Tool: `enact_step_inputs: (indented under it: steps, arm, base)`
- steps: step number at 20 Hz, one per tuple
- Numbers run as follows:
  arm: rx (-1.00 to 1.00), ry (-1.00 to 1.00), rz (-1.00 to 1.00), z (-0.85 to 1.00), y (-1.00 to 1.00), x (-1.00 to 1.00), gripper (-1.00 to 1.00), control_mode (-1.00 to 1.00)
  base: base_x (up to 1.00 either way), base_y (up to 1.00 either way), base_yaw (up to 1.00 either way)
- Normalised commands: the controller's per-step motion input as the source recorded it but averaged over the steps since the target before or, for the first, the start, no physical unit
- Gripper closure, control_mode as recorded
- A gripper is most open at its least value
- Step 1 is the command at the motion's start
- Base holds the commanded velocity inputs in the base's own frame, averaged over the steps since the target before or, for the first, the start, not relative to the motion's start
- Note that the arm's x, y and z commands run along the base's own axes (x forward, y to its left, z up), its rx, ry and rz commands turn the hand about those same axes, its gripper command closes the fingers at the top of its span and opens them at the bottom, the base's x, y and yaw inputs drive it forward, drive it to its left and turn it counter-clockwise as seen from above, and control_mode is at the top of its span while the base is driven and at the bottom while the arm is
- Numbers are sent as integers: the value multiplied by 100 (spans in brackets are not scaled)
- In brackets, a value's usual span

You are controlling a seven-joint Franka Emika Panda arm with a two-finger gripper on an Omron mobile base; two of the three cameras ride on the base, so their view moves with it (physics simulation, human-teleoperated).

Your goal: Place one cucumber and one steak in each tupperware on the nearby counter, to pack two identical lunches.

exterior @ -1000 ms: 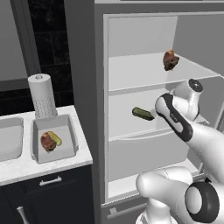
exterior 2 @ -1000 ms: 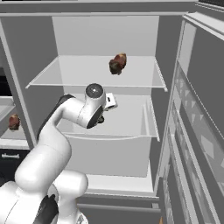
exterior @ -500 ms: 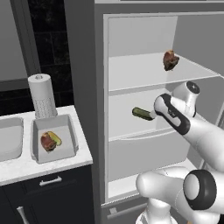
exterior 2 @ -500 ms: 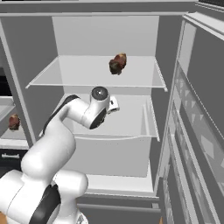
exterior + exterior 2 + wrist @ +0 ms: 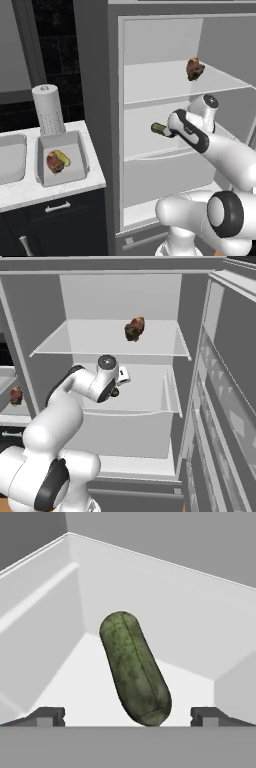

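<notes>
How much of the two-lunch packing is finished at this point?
Done: one tupperware on the counter holds a steak and a yellowish cucumber. In hand: the open gripper is lined up on the dark green cucumber. Left: the fridge steak too.

cucumbers: two, dark green cucumber (image 5: 135, 669), yellowish cucumber (image 5: 64, 158)
steaks: two, shelf steak (image 5: 194, 69), packed steak (image 5: 53, 163)
tupperware (image 5: 45, 146): one
paper towel roll (image 5: 48, 109): one

I see a dark green cucumber (image 5: 135, 669) lying on my fridge's middle shelf; a reddish-brown steak (image 5: 194, 69) rests above.
</notes>
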Motion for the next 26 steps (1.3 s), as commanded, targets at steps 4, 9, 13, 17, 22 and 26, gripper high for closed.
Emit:
enact_step_inputs:
  steps: [4, 9, 13, 17, 22, 26]
  arm:
    - [0, 7, 0, -23, 9, 18, -100, -100]
    - [0, 4, 0, -6, 0, 15, -100, -100]
    - [0, 0, 0, -13, 0, 21, -100, -100]
    - [0, 0, 0, -26, 0, 6, -100, -100]
    - [0, 0, 0, -35, 0, 4, -100, -100]
    - [0, 0, 0, -21, 0, 4, -100, -100]
  base:
    - [0, 0, 0]
    - [0, 0, 0]
    - [0, 0, 0]
    - [0, 0, 0]
    - [0, 0, 0]
    - [0, 0, 0]
